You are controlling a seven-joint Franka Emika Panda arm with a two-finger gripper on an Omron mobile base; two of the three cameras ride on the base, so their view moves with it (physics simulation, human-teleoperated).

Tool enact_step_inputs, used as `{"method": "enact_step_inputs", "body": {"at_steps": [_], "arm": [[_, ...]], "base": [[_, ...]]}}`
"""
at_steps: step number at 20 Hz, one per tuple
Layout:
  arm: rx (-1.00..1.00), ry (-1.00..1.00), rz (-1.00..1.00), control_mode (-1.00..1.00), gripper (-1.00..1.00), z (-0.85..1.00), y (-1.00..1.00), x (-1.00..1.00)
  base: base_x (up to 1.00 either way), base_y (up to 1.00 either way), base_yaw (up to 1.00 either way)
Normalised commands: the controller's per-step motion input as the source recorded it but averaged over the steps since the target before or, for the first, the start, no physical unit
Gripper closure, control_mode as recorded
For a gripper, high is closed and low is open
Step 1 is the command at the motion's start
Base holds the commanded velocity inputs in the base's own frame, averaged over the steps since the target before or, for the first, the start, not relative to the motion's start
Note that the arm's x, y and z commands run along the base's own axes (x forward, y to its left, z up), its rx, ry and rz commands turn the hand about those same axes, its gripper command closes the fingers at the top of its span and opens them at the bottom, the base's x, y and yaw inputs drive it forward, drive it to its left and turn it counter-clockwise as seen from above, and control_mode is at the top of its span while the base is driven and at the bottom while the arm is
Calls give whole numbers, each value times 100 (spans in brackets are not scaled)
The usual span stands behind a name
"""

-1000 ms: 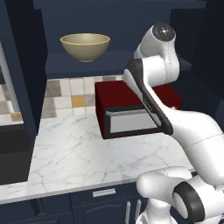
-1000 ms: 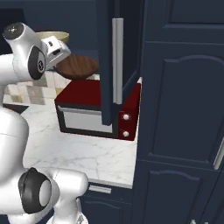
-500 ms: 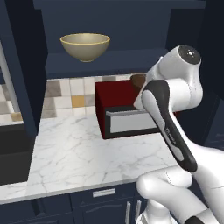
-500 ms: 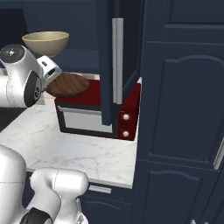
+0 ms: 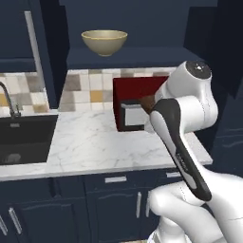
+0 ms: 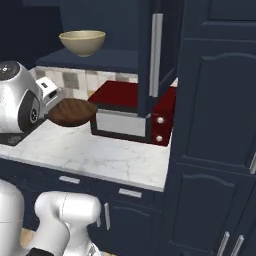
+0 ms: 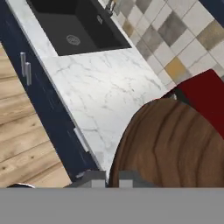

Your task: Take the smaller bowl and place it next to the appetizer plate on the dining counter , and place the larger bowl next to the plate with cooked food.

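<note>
While the smaller bowl [image 6: 71, 112] hangs in the air above the marble worktop [image 6: 100, 155], pinched by its rim in the closed jaws of the gripper [image 6: 50, 100], the carry to the dining counter calls for a level wrist and an unhurried swing. It sits mouth-up, nearly level, its shallow round body reaching away from the jaws toward the red appliance [image 6: 131, 116]. The larger bowl [image 6: 82, 42] waits on the shelf above.

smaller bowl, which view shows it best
The right base view: the smaller bowl shows whole from the side, carried above the counter. The hand view shows its wood-grain inside close up and cropped; the left base view gives a brown sliver behind the arm.
</note>
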Motion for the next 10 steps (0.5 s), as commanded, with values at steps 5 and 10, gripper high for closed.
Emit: {"method": "enact_step_inputs", "body": {"at_steps": [5, 10], "arm": [[0, 0, 0, 100, 100, 0, 0, 0], [0, 0, 0, 100, 100, 0, 0, 0]], "base": [[-60, 4, 94], [-19, 0, 100]]}}
